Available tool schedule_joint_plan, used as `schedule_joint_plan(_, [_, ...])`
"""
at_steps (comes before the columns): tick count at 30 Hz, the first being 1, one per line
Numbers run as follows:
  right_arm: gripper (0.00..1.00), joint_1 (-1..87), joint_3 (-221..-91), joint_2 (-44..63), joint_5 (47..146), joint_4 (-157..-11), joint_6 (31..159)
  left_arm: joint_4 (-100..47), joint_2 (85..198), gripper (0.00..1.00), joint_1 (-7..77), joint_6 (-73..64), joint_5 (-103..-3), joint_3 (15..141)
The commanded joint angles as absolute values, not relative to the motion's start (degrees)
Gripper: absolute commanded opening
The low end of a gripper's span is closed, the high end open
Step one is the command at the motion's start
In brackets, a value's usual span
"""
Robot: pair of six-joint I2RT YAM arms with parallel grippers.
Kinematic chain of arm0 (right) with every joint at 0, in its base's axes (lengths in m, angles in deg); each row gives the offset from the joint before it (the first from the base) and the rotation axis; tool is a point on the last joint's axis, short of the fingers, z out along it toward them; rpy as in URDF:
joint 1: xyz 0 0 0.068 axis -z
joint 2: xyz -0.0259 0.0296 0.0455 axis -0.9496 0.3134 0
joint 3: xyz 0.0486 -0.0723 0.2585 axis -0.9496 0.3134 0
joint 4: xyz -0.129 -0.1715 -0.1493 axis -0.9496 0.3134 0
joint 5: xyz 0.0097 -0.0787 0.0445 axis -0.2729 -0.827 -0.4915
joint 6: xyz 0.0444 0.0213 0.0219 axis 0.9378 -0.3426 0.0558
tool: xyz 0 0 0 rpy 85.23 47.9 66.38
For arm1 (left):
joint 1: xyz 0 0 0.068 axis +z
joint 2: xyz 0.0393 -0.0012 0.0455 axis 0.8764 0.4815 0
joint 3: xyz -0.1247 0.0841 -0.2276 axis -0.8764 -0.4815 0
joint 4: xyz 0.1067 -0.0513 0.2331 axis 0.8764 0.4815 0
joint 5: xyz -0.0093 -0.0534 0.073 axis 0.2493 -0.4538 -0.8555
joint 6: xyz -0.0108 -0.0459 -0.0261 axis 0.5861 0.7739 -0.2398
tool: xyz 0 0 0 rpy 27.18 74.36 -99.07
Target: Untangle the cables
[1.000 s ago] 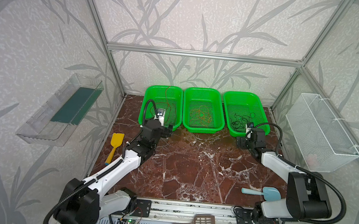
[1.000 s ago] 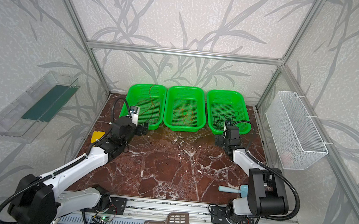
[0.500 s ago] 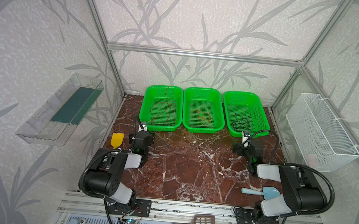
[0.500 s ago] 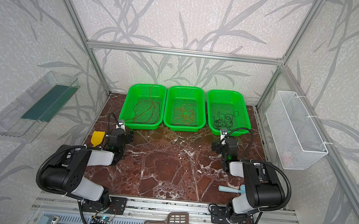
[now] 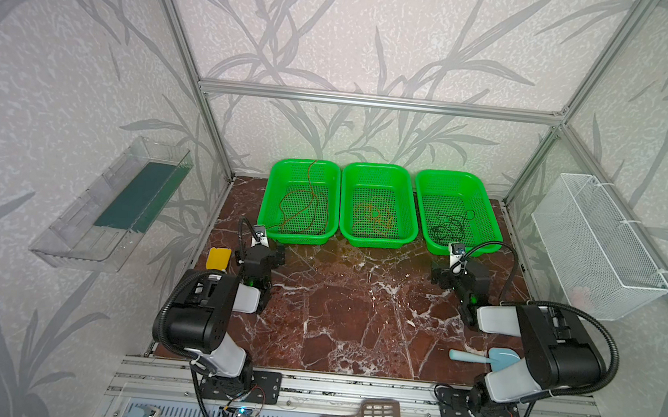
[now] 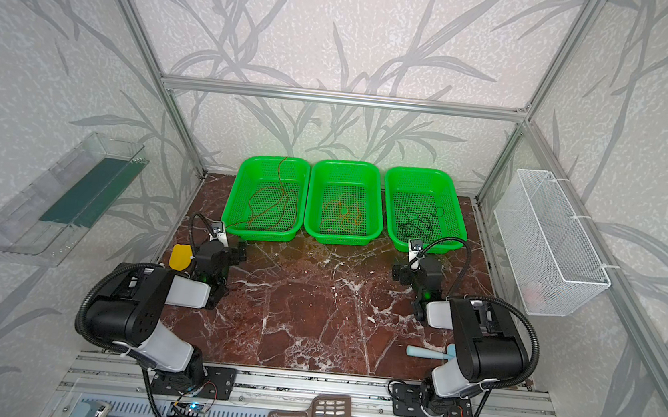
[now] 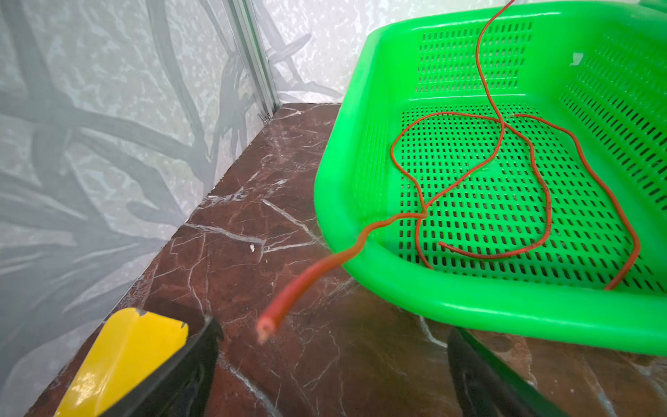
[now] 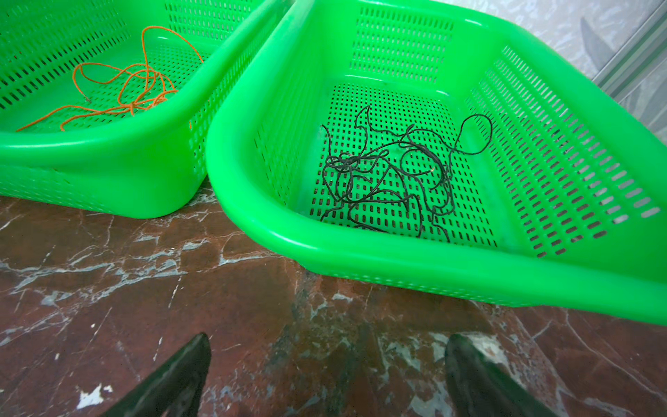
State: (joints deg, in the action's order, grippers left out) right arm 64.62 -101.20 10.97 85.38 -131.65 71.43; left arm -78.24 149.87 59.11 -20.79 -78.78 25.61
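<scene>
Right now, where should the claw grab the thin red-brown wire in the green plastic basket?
Probably the red-brown wire's free end: it pokes over the green basket's near rim into air. Come from the table side, open left claw straddling it.

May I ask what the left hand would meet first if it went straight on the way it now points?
Probably the loose end of the red cable, which sticks out over the basket rim towards the open left hand; the rim comes next. Depth is unclear.
</scene>
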Motion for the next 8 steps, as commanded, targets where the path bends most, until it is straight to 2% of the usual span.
schedule_joint_plan(1, [0.99, 64.9, -102.2, 10.1, 85.7, -131.8, 71.5, -77.2, 149.8, 0.99, 60.1, -19.5, -75.9, 27.5])
schedule_joint_plan(8, [0.99, 65.0, -102.5, 10.2, 85.4, -131.4, 71.8, -77.6, 149.7, 0.99, 60.7, -19.3, -75.2, 27.3])
